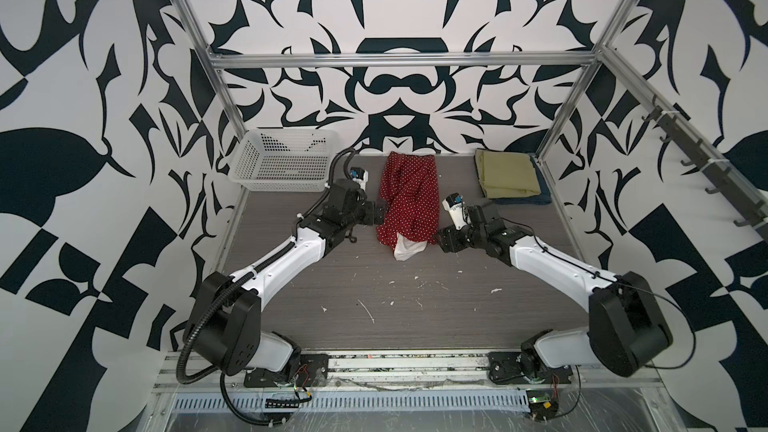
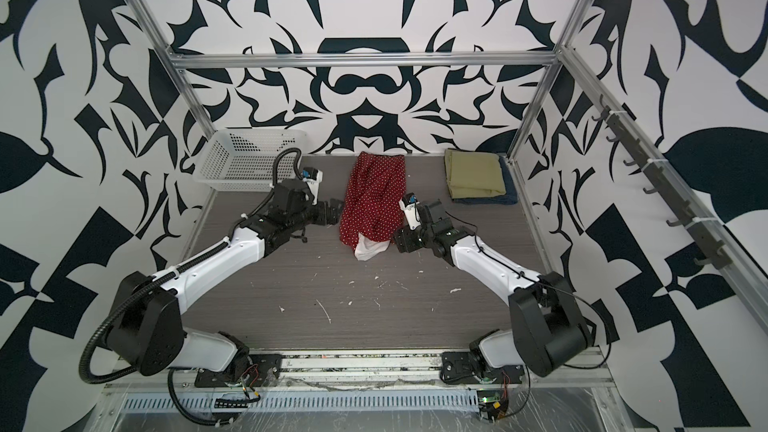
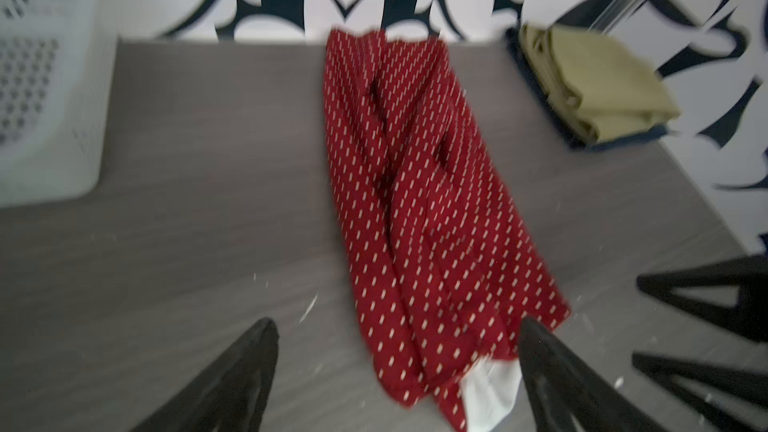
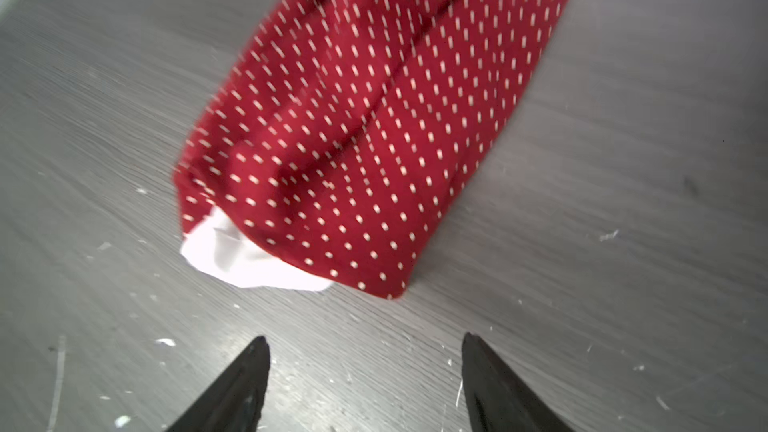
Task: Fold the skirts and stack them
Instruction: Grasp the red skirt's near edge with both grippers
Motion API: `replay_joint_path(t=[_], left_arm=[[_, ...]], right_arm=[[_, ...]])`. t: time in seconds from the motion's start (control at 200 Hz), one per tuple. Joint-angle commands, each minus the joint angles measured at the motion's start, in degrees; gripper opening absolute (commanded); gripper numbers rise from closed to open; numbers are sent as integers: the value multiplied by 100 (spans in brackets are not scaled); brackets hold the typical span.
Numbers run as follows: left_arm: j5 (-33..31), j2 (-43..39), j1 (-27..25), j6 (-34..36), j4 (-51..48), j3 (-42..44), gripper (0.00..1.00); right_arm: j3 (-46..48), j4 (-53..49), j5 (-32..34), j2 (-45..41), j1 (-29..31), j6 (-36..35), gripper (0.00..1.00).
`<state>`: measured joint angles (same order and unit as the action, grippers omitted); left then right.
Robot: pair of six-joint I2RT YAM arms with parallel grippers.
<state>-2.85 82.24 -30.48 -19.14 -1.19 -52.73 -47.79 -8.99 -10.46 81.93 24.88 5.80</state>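
left arm (image 1: 286, 255): reaching inward, low | left gripper (image 3: 397, 322): jaws apart, empty | right arm (image 1: 540, 263): reaching inward, low | right gripper (image 4: 365, 337): jaws apart, empty

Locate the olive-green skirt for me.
In both top views the olive-green skirt lies folded at the far right corner, atop the dark blue skirt.

A grey wood-grain worktop (image 1: 395, 317), flecked white, sits inside an aluminium frame (image 1: 399, 61). Black-and-white patterned walls (image 1: 415, 6) surround the worktop, with a hook rail (image 1: 698, 168) to its right.

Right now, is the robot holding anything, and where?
Nothing. The left hand and right hand are open; the red skirt lies loose on the table.
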Motion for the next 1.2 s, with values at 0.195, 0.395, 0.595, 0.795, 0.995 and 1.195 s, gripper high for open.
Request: replay_joint_path(t=[0.195,0.395,0.595,0.795,0.995,1.195], left_arm=[[672,509,-528,-517,1146,1228,89],[748,1211,-694,-538,1798,1053,88],[120,1594,-696,-634,1851,779,52],[-313,1395,-668,-636,1746,622,37],[-220,1192,-567,-644,1674,514,65],[171,1115,-547,-598,1721,458,76]], right_arm=[[-679,-155,213,1193,34,-233,76],[-710,349,212,1312,34,-115,76],[-908,545,280,1579,30,-80,69],[-950,736,430,1676,34,-100,44],[-910,772,449,1573,34,25,12],[-890,585,328,1362,-196,519,0]])
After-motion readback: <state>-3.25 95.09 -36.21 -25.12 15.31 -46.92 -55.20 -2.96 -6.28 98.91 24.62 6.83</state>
